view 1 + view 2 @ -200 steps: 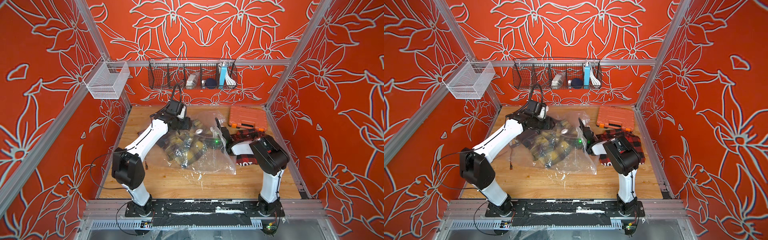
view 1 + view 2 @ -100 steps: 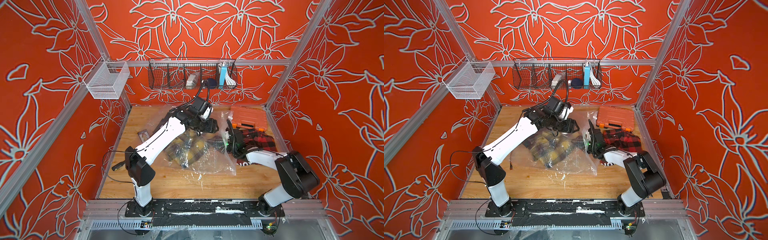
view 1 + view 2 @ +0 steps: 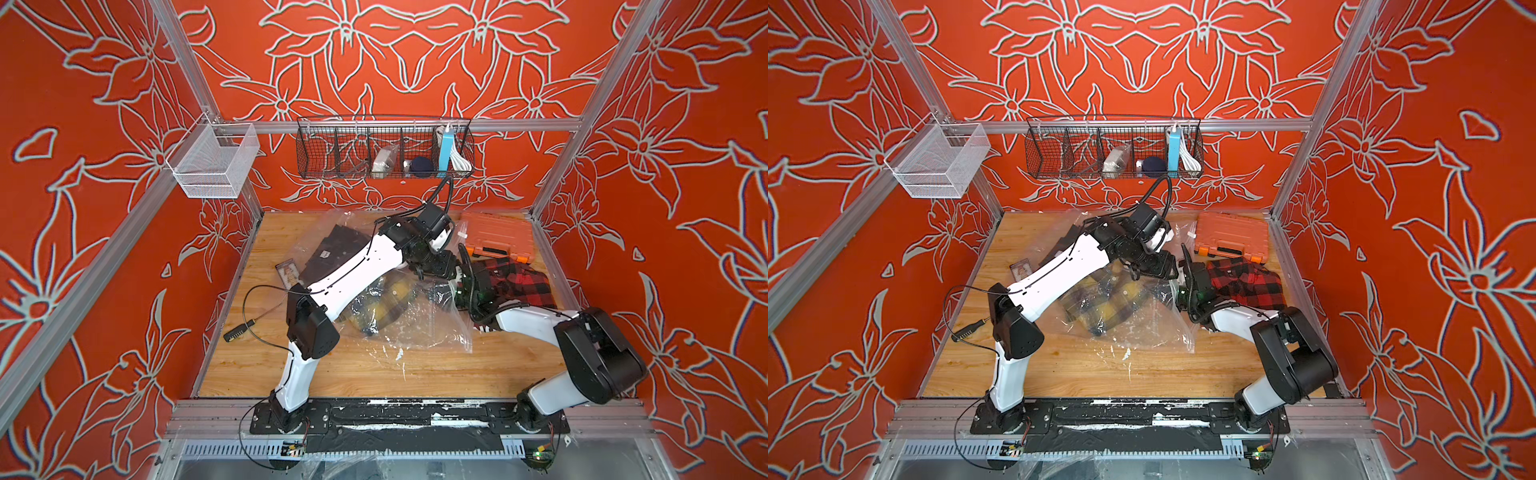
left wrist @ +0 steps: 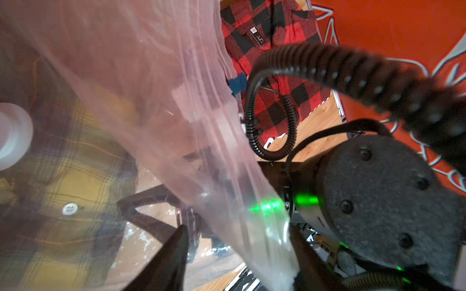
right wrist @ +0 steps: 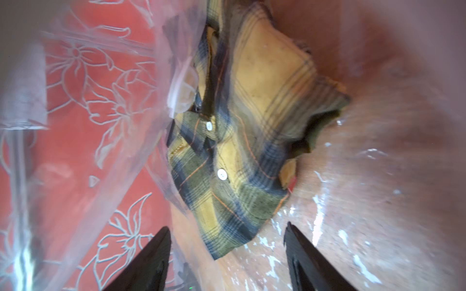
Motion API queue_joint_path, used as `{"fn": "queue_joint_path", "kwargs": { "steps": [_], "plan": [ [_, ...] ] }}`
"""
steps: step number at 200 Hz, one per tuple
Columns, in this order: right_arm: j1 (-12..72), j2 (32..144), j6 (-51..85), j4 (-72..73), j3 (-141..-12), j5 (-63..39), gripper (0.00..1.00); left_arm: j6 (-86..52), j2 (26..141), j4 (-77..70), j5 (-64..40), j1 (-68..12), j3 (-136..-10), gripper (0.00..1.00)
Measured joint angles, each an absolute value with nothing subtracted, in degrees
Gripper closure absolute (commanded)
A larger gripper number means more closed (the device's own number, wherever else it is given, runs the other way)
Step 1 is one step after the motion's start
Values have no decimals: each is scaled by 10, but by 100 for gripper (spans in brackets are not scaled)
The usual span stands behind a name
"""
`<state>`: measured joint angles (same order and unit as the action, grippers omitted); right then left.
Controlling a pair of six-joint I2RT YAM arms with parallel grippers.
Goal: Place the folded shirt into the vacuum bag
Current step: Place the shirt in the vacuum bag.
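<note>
Your right gripper (image 5: 226,225) is gaping empty, seemingly inside the mouth of the vacuum bag (image 3: 432,328). The yellow plaid shirt (image 5: 252,126) is lying in the bag just ahead of its fingertips, lengthwise away from them. Your left gripper (image 4: 238,226) is standing released, film draping between its jaws. Behind the right wrist, the red check shirt (image 3: 519,282) is lying outside; film is blurring the bag's far end.

White links (image 3: 353,270), black joints (image 3: 311,328), ribbed black cable (image 4: 327,65), tapered black fingers (image 5: 148,264).
</note>
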<state>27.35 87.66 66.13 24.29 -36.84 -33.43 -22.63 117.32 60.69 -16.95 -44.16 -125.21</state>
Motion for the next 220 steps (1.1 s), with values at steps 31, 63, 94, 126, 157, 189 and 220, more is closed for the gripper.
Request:
{"fn": "queue_joint_path", "kwargs": {
  "steps": [31,63,94,126,157,189,220],
  "plan": [
    [274,901,684,280,-355,-337,23,-215,1170,602,-182,-443,-1234,95],
    [279,936,710,311,-339,-335,18,-217,1136,577,-183,-445,-1171,100],
    [297,991,743,373,-340,-328,13,-219,1088,565,-183,-445,-1143,100],
    [328,1043,774,434,-369,-311,14,-222,1044,552,-191,-451,-1119,100],
    [371,1104,800,472,-425,-273,23,-222,1039,547,-200,-473,-1120,100],
    [395,1158,800,498,-469,-230,64,-221,1039,547,-206,-489,-1121,100],
    [396,1198,759,519,-510,-228,95,-221,1039,546,-211,-493,-1121,100]
  ]
}}
